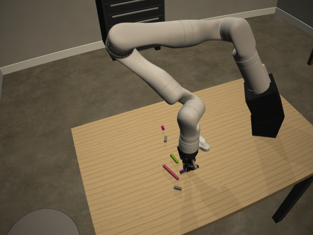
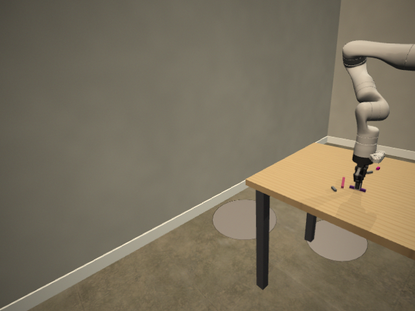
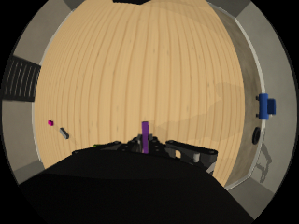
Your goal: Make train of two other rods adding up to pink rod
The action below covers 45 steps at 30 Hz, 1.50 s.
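Note:
My gripper (image 1: 190,169) (image 2: 358,184) (image 3: 146,140) is down at the table and shut on the purple rod (image 1: 182,171) (image 2: 352,187) (image 3: 145,134), which lies flat on the wood. The pink rod (image 1: 170,172) (image 2: 342,182) lies just left of it. The lime rod (image 1: 174,158) lies a little behind the pink rod. One grey rod (image 1: 177,187) (image 2: 333,188) lies in front of the pink rod. A second grey rod (image 1: 165,138) (image 3: 63,133) and the small magenta rod (image 1: 162,127) (image 2: 377,168) (image 3: 50,122) lie further back.
The arm's black base block (image 1: 265,111) stands at the table's right back. The wooden table (image 1: 121,192) ends close in front of the rods in the exterior view (image 2: 288,197). A black drawer cabinet (image 1: 131,12) stands on the floor behind.

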### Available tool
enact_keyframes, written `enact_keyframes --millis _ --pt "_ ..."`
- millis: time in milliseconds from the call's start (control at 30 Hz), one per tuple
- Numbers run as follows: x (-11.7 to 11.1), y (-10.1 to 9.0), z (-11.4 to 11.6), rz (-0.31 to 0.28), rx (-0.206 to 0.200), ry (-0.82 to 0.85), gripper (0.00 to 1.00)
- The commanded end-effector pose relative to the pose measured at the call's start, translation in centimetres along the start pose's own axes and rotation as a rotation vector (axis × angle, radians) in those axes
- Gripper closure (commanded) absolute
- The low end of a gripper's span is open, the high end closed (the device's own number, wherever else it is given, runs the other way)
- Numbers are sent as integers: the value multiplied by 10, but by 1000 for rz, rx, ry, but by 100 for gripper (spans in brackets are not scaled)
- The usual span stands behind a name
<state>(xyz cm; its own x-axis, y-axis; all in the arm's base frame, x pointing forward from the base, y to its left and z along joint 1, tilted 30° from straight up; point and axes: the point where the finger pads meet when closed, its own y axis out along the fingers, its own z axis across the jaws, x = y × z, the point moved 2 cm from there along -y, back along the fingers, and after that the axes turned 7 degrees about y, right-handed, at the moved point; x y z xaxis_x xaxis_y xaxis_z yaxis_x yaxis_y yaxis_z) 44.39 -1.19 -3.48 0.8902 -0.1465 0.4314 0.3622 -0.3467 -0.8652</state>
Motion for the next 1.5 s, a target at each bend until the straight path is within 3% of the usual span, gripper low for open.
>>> enact_keyframes --millis 0,300,533,1033,1467 --pt "2 2 -1 -5 -2 7 95" --pt "2 2 -1 -5 -2 7 95" --pt "2 -10 -1 -5 -2 8 95" --pt "2 -88 -1 -4 0 9 95" --pt "1 -96 -2 -2 -4 6 95"
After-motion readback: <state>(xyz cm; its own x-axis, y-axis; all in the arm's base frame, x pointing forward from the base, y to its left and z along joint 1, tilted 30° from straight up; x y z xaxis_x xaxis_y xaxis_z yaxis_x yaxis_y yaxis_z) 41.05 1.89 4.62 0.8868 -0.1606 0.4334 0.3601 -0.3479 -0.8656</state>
